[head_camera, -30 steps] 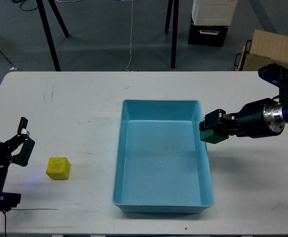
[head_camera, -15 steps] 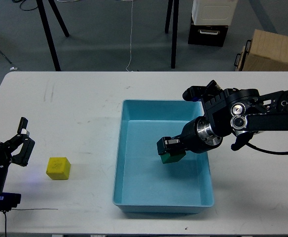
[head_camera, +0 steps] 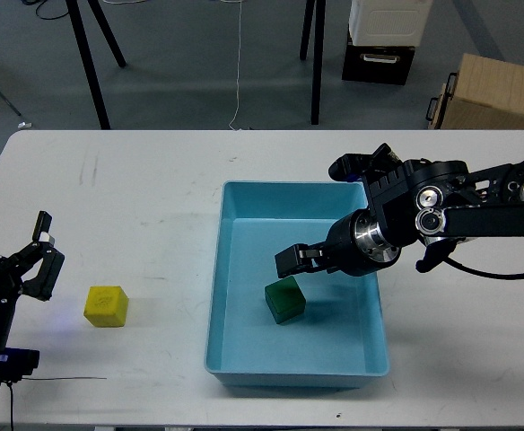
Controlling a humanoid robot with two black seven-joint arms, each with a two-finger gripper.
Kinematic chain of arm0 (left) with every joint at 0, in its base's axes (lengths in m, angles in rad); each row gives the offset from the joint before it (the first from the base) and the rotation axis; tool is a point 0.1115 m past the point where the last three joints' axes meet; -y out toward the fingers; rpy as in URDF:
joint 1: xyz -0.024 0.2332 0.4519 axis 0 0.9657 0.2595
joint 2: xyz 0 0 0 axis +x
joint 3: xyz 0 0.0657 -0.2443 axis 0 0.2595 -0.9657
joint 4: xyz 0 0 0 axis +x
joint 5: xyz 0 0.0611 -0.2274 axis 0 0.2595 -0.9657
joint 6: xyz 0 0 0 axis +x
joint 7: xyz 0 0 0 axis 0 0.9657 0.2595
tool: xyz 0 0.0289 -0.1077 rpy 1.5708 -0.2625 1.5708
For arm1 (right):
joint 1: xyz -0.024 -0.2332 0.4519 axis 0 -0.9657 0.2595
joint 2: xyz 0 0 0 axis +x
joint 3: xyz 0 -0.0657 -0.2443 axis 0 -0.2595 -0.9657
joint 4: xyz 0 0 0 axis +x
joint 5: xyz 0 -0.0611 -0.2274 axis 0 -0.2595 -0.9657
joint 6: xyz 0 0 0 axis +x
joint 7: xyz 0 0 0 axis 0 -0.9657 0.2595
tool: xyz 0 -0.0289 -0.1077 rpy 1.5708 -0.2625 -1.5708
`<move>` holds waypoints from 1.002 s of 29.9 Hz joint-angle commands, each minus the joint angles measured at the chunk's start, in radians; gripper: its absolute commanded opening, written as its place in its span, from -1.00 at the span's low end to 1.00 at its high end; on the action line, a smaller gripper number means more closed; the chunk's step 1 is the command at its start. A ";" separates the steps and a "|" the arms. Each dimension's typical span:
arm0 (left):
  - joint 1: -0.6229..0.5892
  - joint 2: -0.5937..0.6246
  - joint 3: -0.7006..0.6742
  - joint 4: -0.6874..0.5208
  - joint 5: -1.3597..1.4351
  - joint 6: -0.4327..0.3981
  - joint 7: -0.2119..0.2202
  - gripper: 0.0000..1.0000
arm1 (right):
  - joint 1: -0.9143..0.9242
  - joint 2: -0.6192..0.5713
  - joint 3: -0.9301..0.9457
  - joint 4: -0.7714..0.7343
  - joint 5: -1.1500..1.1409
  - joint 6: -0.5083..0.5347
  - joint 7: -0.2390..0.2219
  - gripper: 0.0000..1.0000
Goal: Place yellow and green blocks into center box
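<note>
The right claw (head_camera: 291,260) is seen above the floor of the center box (head_camera: 231,269), at the end of a thick black arm reaching in from the right. Its fingers are spread and nothing is held between them; only the near finger is clearly resolved, the far one being dark against the arm. The green block (head_camera: 285,300) is found just below and slightly left of the claw tip, resting on the box floor, apart from the fingers and slightly rotated against the box walls. Part of the box's right rim is hidden behind the right arm.

The left claw (head_camera: 41,262) is seen at the left edge over the tabletop (head_camera: 136,206), its two fingers parted with a visible gap and nothing between them. The arm behind it is cut off by the frame edge, so only a dark housing is made out. The yellow block (head_camera: 106,306) is noted on the tabletop just right of and below the left claw, not touched by it, well apart from the box. A faint mark is discernible on its top face but cannot be read.

Beyond the tabletop's far edge, a brown wooden cabinet (head_camera: 491,90) and a white-and-black crate (head_camera: 383,40) are recorded on the floor, the crate cut off at the top.
</note>
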 commanded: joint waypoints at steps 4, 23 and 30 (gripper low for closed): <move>-0.001 -0.002 0.000 0.000 0.000 0.000 0.000 1.00 | 0.001 -0.043 0.126 -0.150 0.090 -0.002 0.013 0.93; -0.011 0.000 0.014 0.000 0.000 0.000 0.000 1.00 | -0.573 -0.370 0.953 -0.354 0.806 0.206 0.171 0.97; -0.020 0.000 0.014 0.000 0.000 0.000 0.000 1.00 | -0.922 -0.378 1.232 -0.348 1.085 0.206 0.176 0.98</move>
